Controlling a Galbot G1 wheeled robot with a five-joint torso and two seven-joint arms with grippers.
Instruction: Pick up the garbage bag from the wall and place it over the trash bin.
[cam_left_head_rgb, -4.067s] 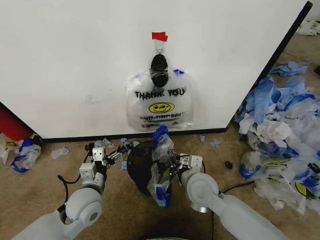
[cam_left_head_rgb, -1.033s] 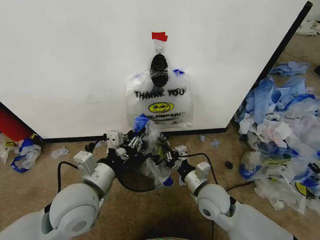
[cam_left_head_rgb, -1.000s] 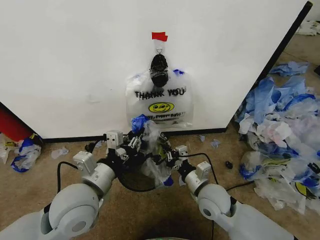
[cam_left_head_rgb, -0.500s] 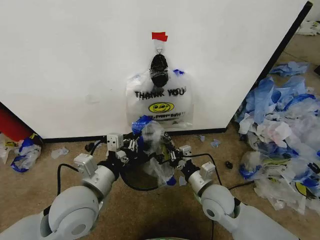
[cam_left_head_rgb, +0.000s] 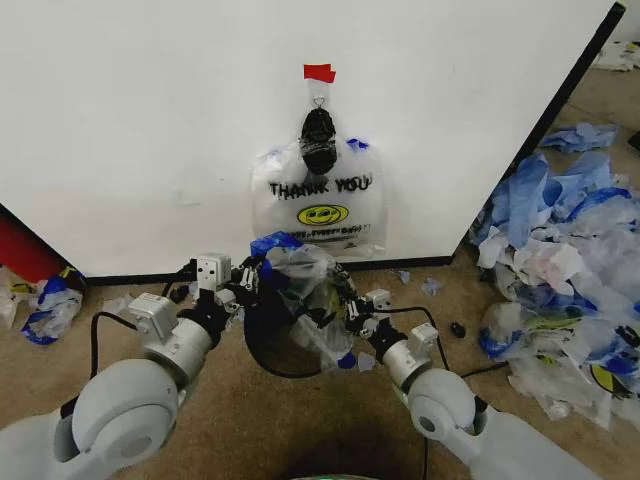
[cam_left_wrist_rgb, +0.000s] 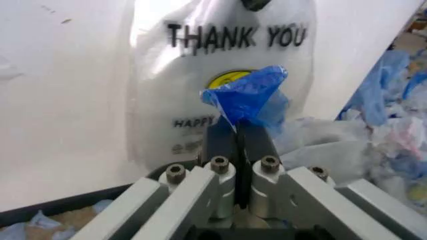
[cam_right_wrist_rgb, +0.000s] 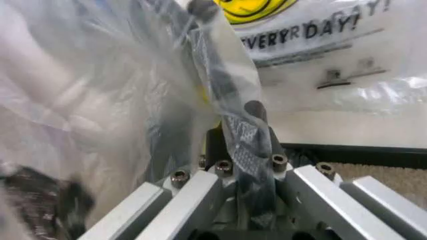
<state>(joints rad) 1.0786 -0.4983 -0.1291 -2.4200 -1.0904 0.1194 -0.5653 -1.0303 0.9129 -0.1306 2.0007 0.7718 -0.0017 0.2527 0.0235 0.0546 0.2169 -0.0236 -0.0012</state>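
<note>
Both grippers, left (cam_left_head_rgb: 252, 277) and right (cam_left_head_rgb: 337, 307), pinch garbage bag (cam_left_head_rgb: 305, 290) stretched over trash bin (cam_left_head_rgb: 268, 335); carpet floor (cam_left_head_rgb: 240, 420), wall (cam_left_head_rgb: 150, 120) behind.

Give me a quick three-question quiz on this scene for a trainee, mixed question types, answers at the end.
1. True or false: the left gripper is shut on a blue handle of the thin see-through plastic bag.
2. Beside the round black mesh bin, what is the right gripper pinching? A) clear plastic of that bag B) the bin's rim C) nothing
3. Fill in: a second printed THANK YOU bag hangs on the white wall panel under a piece of ___ tape.

Key: 1 true; 2 A; 3 red.
</note>
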